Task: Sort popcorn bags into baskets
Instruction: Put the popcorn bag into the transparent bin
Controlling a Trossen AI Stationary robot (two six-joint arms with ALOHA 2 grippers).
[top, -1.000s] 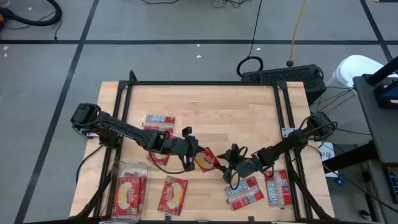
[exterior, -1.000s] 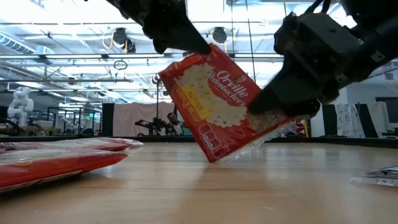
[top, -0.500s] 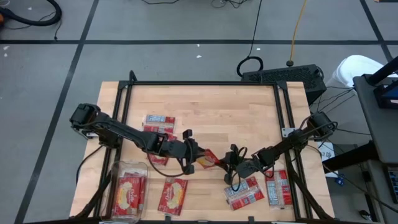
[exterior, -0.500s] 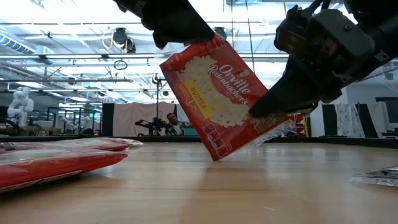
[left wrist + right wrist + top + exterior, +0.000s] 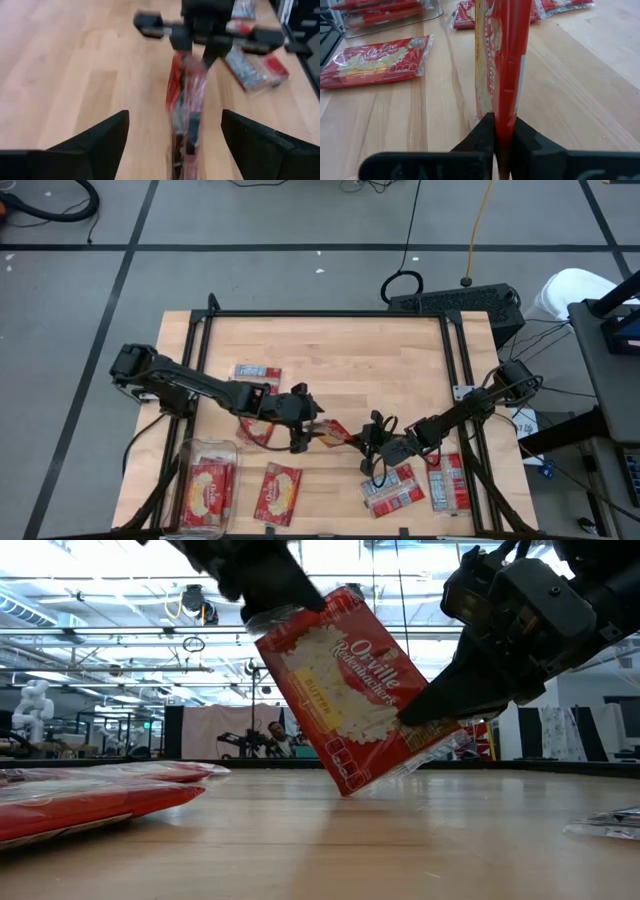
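One red popcorn bag point(image 5: 345, 690) stands on edge in mid-table, tilted, between my two grippers. My right gripper point(image 5: 502, 125) is shut on its side toward the table's right. My left gripper point(image 5: 174, 114) is open at the bag's upper corner point(image 5: 330, 600); its fingers stand wide on either side of the bag without touching it. The see-through basket point(image 5: 190, 452) sits at the near left with a bag point(image 5: 207, 488) lying in it. More bags lie flat on the table point(image 5: 278, 492), point(image 5: 257, 373). My right gripper pinches the bag's edge point(image 5: 506, 111) between its two fingers, near the corner toward the table's right. The fingers come from the table's right, slanting down. The bag stands edge-on and tilted, with its lowest corner point(image 5: 346, 792) close above the table top.
Two bags point(image 5: 395, 490), point(image 5: 450, 483) lie at the near right beside my right arm. Another bag point(image 5: 255, 430) lies under my left arm. A black frame point(image 5: 325, 314) runs along the table's far edge and both sides. Bare wood lies at the far middle.
My left gripper has opened, let go of the bag's upper corner and drawn back a little toward the table's left. My right gripper has shut on the bag's right side. The bag stays tilted in the same place, now held by the right gripper alone.
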